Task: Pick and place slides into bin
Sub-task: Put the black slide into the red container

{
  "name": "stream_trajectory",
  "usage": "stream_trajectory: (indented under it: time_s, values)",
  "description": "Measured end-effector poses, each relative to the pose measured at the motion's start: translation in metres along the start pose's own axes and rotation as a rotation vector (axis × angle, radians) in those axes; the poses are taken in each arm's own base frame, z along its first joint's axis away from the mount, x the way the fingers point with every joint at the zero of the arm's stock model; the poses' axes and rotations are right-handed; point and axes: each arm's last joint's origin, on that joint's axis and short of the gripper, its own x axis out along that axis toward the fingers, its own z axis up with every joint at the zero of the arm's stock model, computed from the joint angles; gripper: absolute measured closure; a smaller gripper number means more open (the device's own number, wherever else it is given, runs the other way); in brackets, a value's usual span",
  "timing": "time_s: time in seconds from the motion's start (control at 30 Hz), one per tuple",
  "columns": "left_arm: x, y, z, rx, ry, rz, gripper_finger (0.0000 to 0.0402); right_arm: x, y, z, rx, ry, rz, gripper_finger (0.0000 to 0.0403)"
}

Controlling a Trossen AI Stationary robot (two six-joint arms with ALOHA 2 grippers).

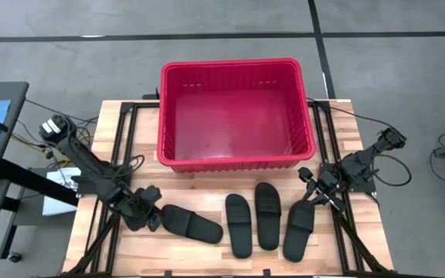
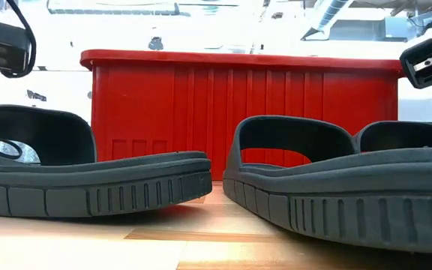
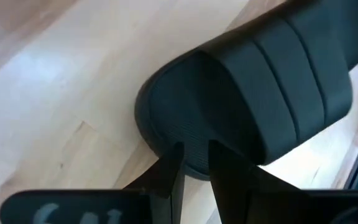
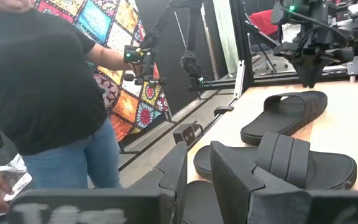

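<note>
Slides, four of them, lie flat on the wooden worktop (image 1: pixel 130 116) in a loose row along its front edge, none yet in the bin (image 1: pixel 236 71). The leftmost slide (image 1: pixel 191 224) lies slantwise, apart from the others, its heel toward the front right. Two middle slides (image 1: pixel 239 224) and (image 1: pixel 266 215) lie side by side, just touching or nearly so, and the rightmost slide (image 1: pixel 299 229) leans in beside them toward the front-right corner. All sit sole down with straps up, which leaves each heel rim open to a grip from above.

The bin stands at the back edge, centred, its floor bare, so a lift and a short carry backward would serve from either side.

The left hand (image 1: pixel 144 210) is above the toe end of the leftmost slide. Its wrist view shows the two fingers (image 3: pixel 169 171) close together right at the rounded edge of the sole, the narrow gap between them empty above that rim. I judge it clenched on the slide, ready to lift, though the grip looks shallow and the sole could slip or swing.

The right hand (image 1: pixel 316 191) hovers well above the upper end of the rightmost slide. Its fingers (image 4: pixel 178 168) stand apart with nothing between them, so it is released, likely lining up for its own pick.

Beyond the worktop a person in a black shirt (image 4: pixel 39 81) stands by.
</note>
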Motion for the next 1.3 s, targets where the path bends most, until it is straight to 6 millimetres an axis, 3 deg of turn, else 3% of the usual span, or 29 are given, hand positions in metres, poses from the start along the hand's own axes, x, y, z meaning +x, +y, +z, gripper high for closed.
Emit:
stream_trajectory:
  time_s: [0.5, 0.83, 1.07, 1.3]
  values:
    - [0.018, -0.023, 0.011, 0.009, 0.056, 0.192, 0.0340, 0.000, 0.000, 0.000, 0.000, 0.000, 0.000, 0.0340]
    - [-0.009, -0.051, 0.023, 0.045, 0.030, 0.236, 0.0340, 0.000, 0.000, 0.000, 0.000, 0.000, 0.000, 0.0340]
    - [-0.017, -0.044, 0.024, 0.068, 0.056, 0.352, 0.0340, 0.000, 0.000, 0.000, 0.000, 0.000, 0.000, 0.0340]
    - [-0.017, -0.044, 0.023, 0.063, 0.078, 0.355, 0.0340, 0.000, 0.000, 0.000, 0.000, 0.000, 0.000, 0.0340]
